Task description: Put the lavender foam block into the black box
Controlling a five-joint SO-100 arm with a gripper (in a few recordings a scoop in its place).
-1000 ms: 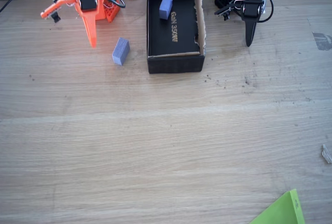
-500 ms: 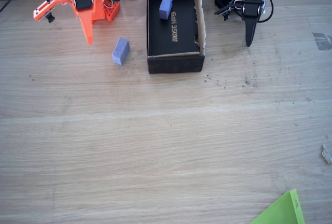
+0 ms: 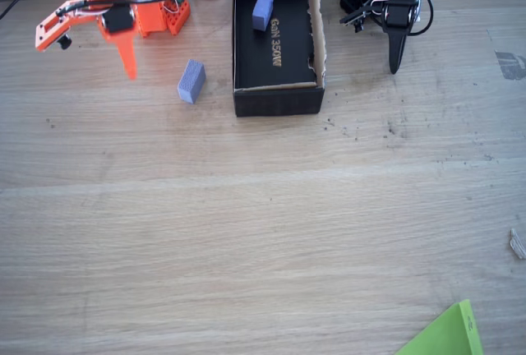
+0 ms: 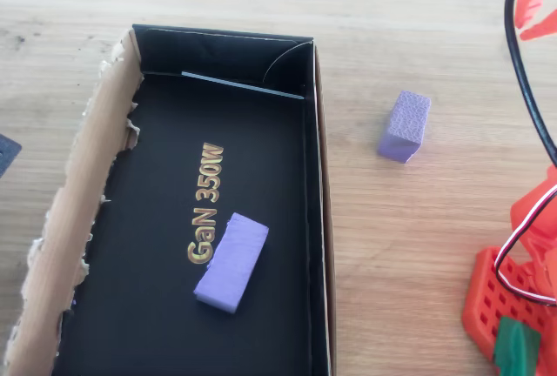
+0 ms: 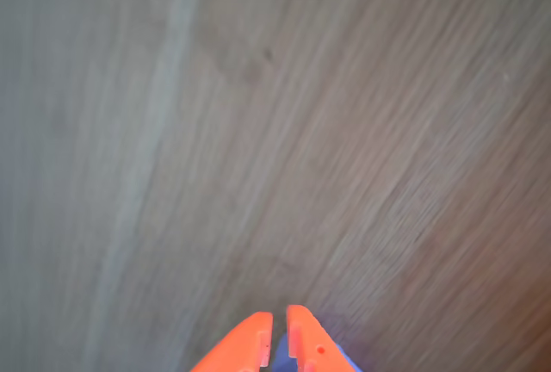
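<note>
Fixed view: lavender foam block (image 3: 191,81) right of empty claw (image 3: 128,66).

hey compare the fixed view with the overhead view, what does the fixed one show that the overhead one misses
Fixed view alone: the orange gripper hanging with its tip over the wood, up and left of the lavender foam block, and a green sheet corner at the bottom edge.

Overhead view alone: a close look at the gold GaN 350W lettering and the box's torn brown cardboard wall.

Shared: the lavender foam block lying on the table.
</note>
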